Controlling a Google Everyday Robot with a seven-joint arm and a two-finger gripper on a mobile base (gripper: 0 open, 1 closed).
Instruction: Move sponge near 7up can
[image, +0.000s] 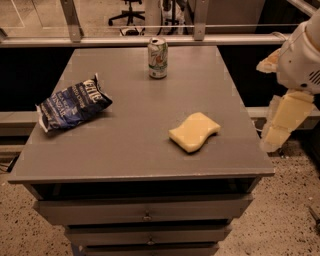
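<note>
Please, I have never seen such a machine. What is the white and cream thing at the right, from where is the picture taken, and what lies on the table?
That is the robot's single arm. Its cream lower end, the gripper, hangs beside the right edge of the table, off the surface. The one camera looks down on the grey table from its front side. On it lie a pale yellow sponge, an upright 7up can at the far edge, and a dark blue chip bag at the left. None of these is held.
</note>
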